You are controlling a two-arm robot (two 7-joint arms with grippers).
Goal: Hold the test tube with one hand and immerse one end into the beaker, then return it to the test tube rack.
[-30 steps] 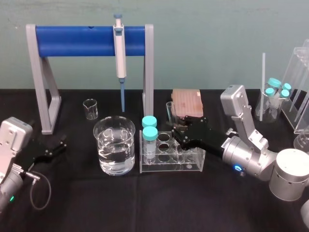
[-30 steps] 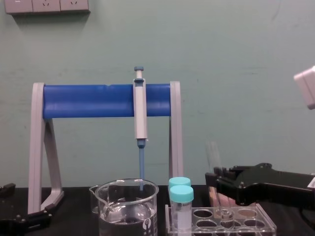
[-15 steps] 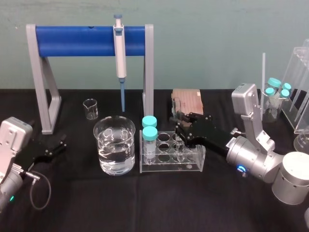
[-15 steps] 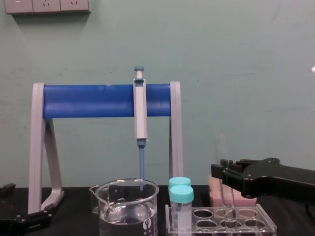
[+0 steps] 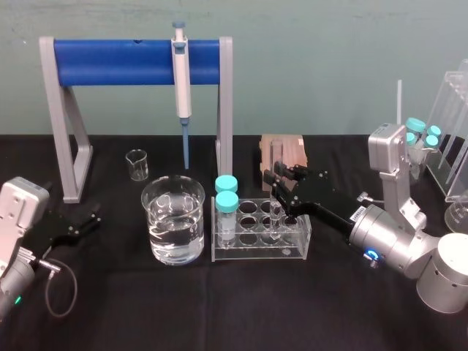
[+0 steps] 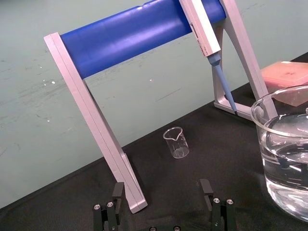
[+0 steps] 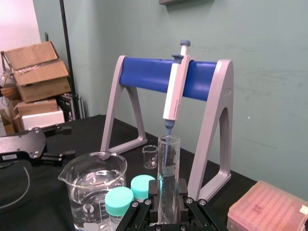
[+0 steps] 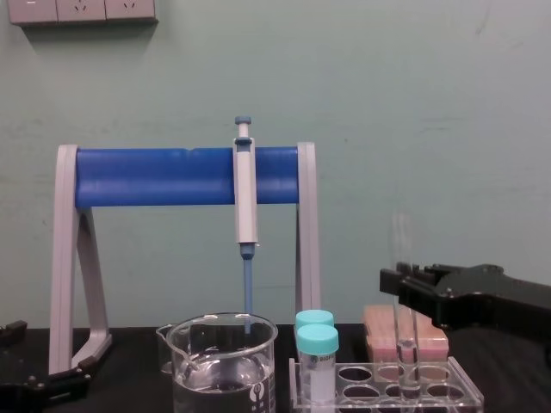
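Observation:
The test tube (image 5: 276,191) stands upright, and my right gripper (image 5: 278,180) is shut on its middle from the right. In the chest view the test tube (image 8: 401,258) has its round lower end down in a hole of the clear test tube rack (image 8: 448,391), right of the middle. The right wrist view shows the tube (image 7: 168,168) rising between the black fingers (image 7: 153,197). The water-filled beaker (image 5: 173,219) sits left of the rack (image 5: 292,245). My left gripper (image 5: 73,223) rests open at the table's left, with nothing between its fingers (image 6: 118,207).
Two teal-capped tubes (image 5: 227,194) stand at the rack's left end. Behind are a blue-barred stand (image 5: 135,62) with a hanging pipette (image 5: 180,88), a small beaker (image 5: 137,164) and a pink box (image 5: 287,150). More capped tubes (image 5: 420,135) stand far right.
My right gripper has risen a little with the test tube. The tube has gone from leaning to upright and stands higher, its lower end still at the rack. The left arm is still.

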